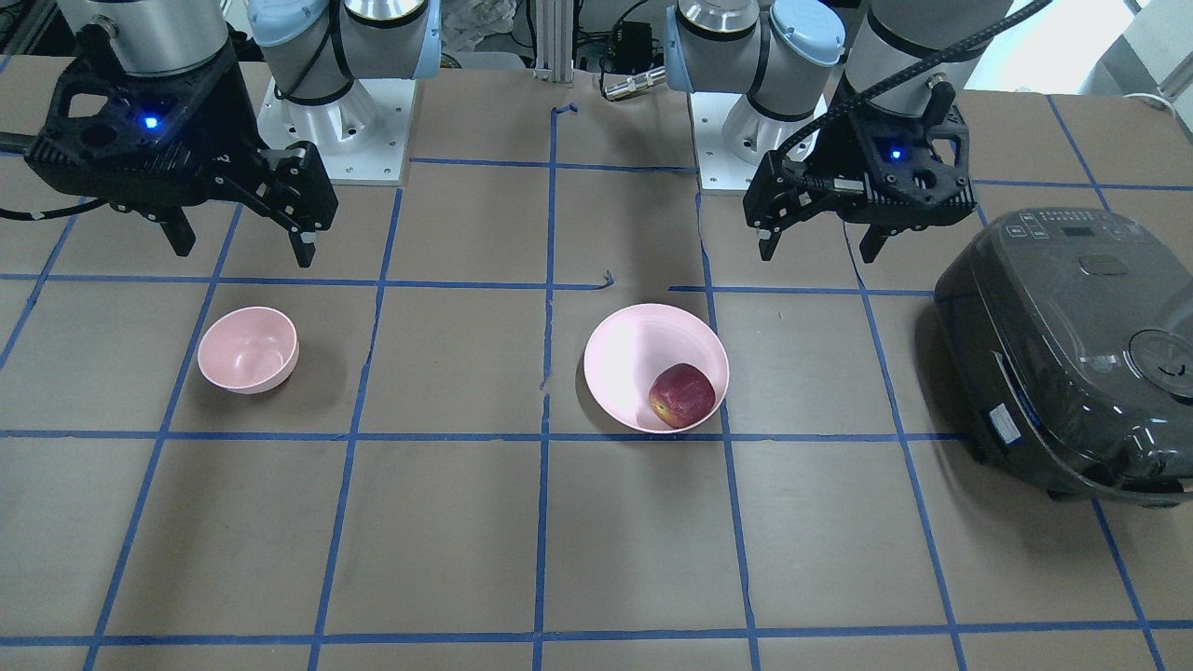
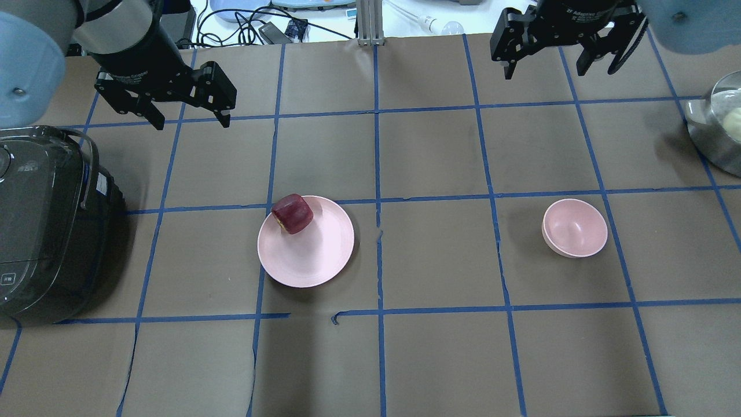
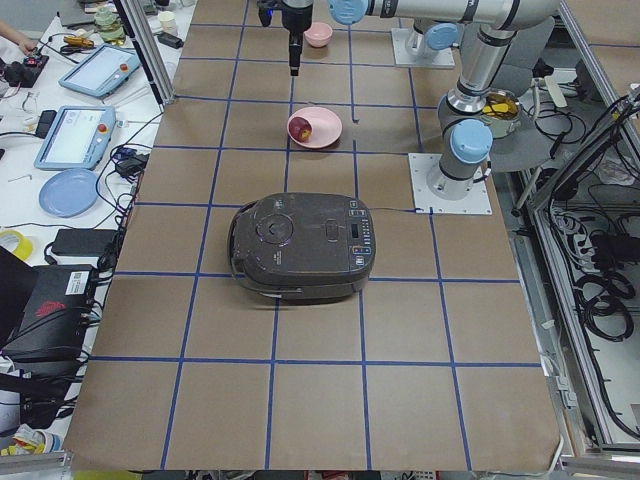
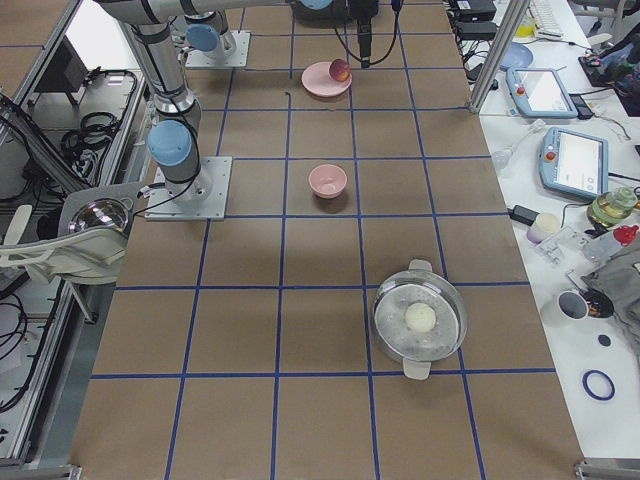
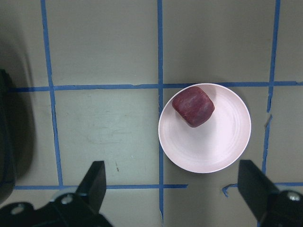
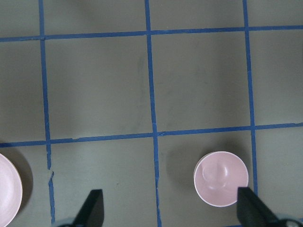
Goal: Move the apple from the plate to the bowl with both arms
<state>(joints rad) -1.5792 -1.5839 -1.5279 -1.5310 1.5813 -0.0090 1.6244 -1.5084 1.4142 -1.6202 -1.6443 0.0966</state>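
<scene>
Black left claw [image 1: 818, 255], right claw [image 1: 242, 254]: agape

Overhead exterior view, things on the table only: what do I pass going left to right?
rice cooker → plate, with the apple on it → bowl → metal pot at the right edge

1. This looks like a robotics lab rather than a kitchen: the desk [image 3: 320, 410] is wrapped in brown paper and ruled into squares with blue tape [image 2: 379, 145].
2. Two grey robot arms [image 3: 470, 75] stand on metal mounting plates [image 3: 478, 200] along one long edge of the desk.
3. Just off the opposite long edge of the desk lie teach pendants [image 4: 580, 160] with lit screens.
4. Beyond the arms' edge of the desk, black cables [image 3: 600, 280] loop through a metal frame.
</scene>
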